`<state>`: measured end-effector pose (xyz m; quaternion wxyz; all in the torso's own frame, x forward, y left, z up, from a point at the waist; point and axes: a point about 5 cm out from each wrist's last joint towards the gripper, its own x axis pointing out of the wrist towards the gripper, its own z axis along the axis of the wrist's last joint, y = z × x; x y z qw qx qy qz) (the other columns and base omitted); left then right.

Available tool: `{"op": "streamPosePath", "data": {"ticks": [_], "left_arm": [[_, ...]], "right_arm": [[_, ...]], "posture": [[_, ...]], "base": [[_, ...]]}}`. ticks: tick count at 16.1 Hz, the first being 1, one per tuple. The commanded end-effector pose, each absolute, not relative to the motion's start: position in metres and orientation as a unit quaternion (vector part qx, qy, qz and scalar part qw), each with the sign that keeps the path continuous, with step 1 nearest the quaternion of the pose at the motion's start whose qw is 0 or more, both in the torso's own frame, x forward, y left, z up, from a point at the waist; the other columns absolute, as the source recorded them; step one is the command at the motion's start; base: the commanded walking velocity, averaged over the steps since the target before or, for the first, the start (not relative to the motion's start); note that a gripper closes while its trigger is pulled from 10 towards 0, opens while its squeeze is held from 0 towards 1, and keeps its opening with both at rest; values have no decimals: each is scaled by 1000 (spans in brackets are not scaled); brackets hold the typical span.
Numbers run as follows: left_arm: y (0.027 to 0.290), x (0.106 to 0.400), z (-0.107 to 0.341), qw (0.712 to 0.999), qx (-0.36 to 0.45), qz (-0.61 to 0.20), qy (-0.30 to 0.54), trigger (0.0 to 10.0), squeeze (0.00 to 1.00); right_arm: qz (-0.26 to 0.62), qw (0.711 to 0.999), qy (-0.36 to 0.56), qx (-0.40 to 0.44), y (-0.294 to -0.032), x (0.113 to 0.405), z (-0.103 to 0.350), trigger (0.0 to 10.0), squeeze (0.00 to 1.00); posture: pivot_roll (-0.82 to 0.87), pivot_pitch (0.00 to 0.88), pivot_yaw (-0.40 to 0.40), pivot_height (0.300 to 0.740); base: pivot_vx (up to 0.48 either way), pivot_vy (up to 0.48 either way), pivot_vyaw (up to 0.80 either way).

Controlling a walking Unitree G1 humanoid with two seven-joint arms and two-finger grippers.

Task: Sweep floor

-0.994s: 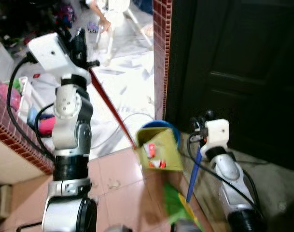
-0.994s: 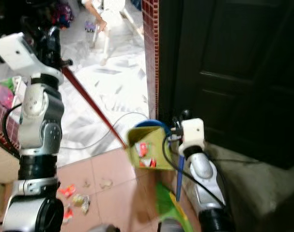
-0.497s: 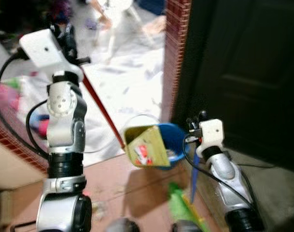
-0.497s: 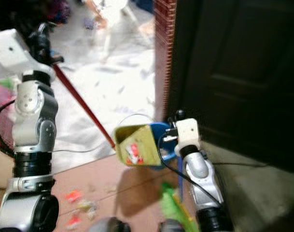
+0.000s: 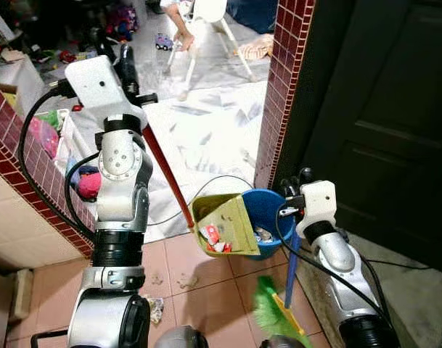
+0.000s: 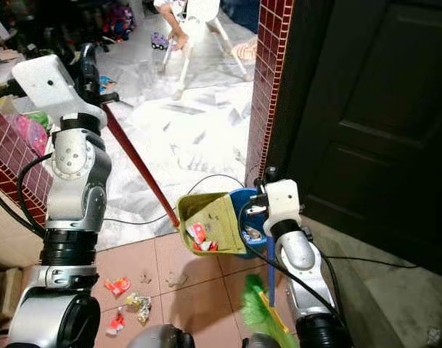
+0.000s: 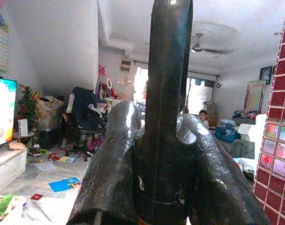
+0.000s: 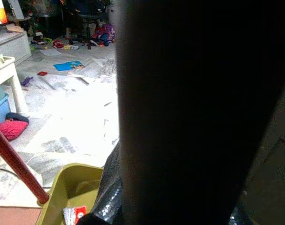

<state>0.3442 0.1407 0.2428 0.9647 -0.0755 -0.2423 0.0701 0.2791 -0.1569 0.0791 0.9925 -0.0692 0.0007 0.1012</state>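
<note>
Our left gripper [image 5: 126,69] clamps the dustpan handle [image 5: 165,177]; our right gripper [image 5: 293,185] grips the broom [image 5: 277,313]. Tilting the dustpan [image 5: 224,226] carelessly, we risk wrappers missing the blue bin [image 5: 268,210].

Broom [image 5: 275,317] head cut off below

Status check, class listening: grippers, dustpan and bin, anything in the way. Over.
Left gripper shut on red dustpan handle. Right gripper shut on blue broom handle. Dustpan with wrappers at blue bin. Litter on tiles.

i'm looking into a lived-in home: toys [image 5: 123,16] littering the floor, a white high chair [image 5: 206,29], a ceiling fan [image 7: 201,46] hanging.
</note>
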Motion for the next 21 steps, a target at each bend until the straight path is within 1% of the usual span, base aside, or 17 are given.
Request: {"op": "streamPosePath", "data": {"ticks": [1, 8, 13, 17, 21], "left_arm": [[137, 342, 267, 950, -79, 59, -295, 10000, 0], [140, 343, 265, 950, -78, 70, -294, 10000, 0], [140, 341, 265, 948, -67, 75, -303, 10000, 0], [135, 337, 271, 939, -12, 84, -333, 10000, 0], [125, 335, 270, 934, 8, 89, -347, 10000, 0]], "right_arm": [[107, 992, -20, -64, -153, 281, 89, 10000, 0], [113, 991, -22, -66, -150, 280, 88, 10000, 0], [114, 991, -22, -67, -151, 280, 89, 10000, 0], [114, 991, -22, -67, -151, 280, 89, 10000, 0], [113, 991, -22, -68, -151, 280, 89, 10000, 0]], "posture": [[-115, 0, 82, 740], [-112, 0, 84, 740], [-112, 0, 79, 740], [-115, 0, 77, 740], [-114, 0, 77, 740]], "base": [[461, 0, 0], [471, 0, 0], [0, 0, 0], [0, 0, 0], [0, 0, 0]]}}
